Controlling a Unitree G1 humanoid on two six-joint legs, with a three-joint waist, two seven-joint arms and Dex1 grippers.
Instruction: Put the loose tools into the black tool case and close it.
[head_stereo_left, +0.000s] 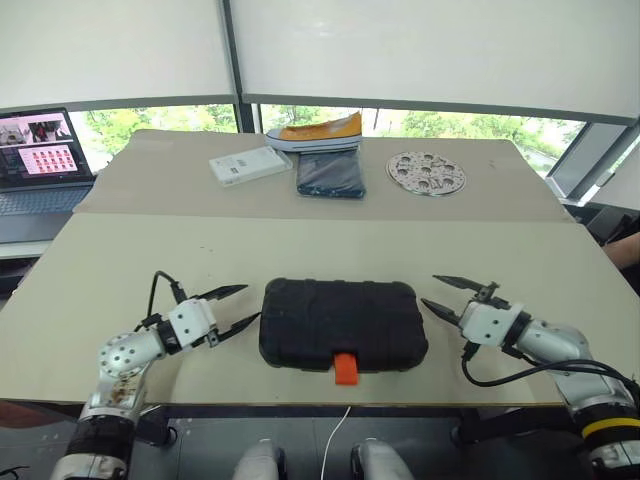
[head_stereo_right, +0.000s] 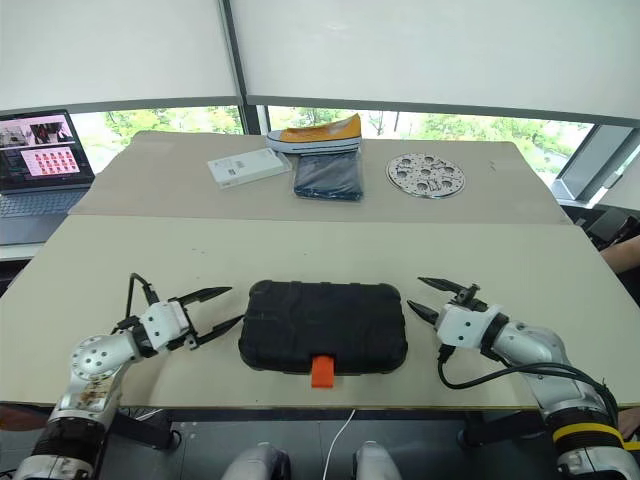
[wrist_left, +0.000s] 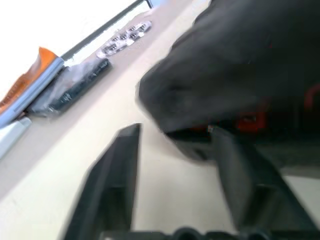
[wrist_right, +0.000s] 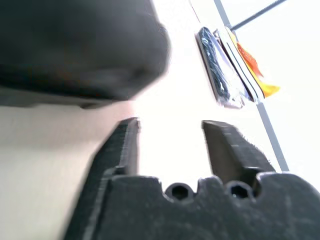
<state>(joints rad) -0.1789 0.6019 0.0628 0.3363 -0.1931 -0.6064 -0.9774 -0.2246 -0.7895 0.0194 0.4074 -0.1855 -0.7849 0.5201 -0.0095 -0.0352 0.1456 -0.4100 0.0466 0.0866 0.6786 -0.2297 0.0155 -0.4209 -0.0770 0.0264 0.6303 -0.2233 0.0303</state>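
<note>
The black tool case (head_stereo_left: 340, 322) lies shut near the table's front edge, its orange latch (head_stereo_left: 345, 369) hanging over the front side. The loose tools are out of view. My left gripper (head_stereo_left: 250, 303) is open just off the case's left end, its fingers pointing at it without touching. My right gripper (head_stereo_left: 430, 291) is open a short way off the right end. In the left wrist view the case (wrist_left: 240, 75) looms close beyond the spread fingers (wrist_left: 120, 170). The right wrist view has the case (wrist_right: 75, 45) off to one side of the open fingers (wrist_right: 225, 145).
On the far table half lie a white box (head_stereo_left: 250, 165), an orange shoe (head_stereo_left: 315, 133), a dark folded cloth (head_stereo_left: 330, 175) and a round metal disc (head_stereo_left: 427, 173). A laptop (head_stereo_left: 40, 160) stands at the far left. A white cable (head_stereo_left: 335, 435) hangs below the front edge.
</note>
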